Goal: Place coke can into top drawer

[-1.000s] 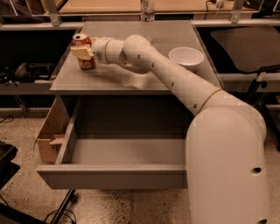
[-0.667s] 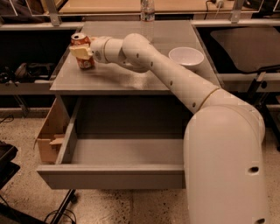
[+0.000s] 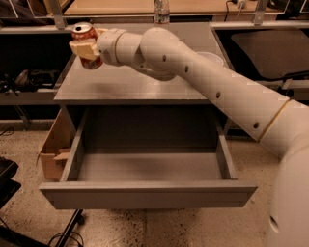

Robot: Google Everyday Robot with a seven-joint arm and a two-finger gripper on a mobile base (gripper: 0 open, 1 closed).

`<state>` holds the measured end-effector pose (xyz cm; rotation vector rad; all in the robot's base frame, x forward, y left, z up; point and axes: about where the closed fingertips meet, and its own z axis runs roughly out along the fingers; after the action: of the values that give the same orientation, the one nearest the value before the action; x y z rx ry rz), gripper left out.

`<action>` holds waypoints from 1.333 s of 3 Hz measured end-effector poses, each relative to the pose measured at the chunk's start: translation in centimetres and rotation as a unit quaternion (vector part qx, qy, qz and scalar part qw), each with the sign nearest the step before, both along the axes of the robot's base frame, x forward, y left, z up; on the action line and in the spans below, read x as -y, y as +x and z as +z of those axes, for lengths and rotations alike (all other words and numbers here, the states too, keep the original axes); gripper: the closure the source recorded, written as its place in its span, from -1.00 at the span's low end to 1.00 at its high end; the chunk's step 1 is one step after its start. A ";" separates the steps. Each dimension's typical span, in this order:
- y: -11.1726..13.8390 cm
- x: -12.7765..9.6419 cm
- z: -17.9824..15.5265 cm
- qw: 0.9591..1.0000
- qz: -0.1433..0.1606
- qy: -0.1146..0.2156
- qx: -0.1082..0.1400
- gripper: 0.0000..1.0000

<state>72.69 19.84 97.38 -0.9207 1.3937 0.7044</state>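
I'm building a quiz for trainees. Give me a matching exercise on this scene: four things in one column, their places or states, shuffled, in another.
1. red-orange aluminium coke can
2. wide grey top drawer
3. clear plastic bottle
4. brown cardboard box

a. on the floor beside the grey cabinet
b. clamped in the gripper over the cabinet top's corner
c. pulled open
d. standing beyond the cabinet's rear edge

Pairs: 1-b, 2-c, 3-d, 4-a

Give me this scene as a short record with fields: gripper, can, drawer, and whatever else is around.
gripper: shut on the coke can, over the cabinet top, left rear corner
coke can: tilted, not yet in drawer
top drawer: pulled open, nothing visible inside
white bowl: on cabinet top, right side
cardboard box: left of drawer
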 end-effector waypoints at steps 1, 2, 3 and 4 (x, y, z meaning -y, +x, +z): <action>-6.5 1.9 1.9 1.000 -0.017 0.001 0.006 1.00; -12.9 2.8 -2.5 1.000 -0.005 -0.014 -0.028 1.00; -17.5 4.9 -9.9 0.996 0.014 -0.039 -0.077 1.00; -19.1 6.0 -14.9 0.993 0.038 -0.055 -0.093 1.00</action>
<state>53.55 13.81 82.45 -1.0199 1.5811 0.7930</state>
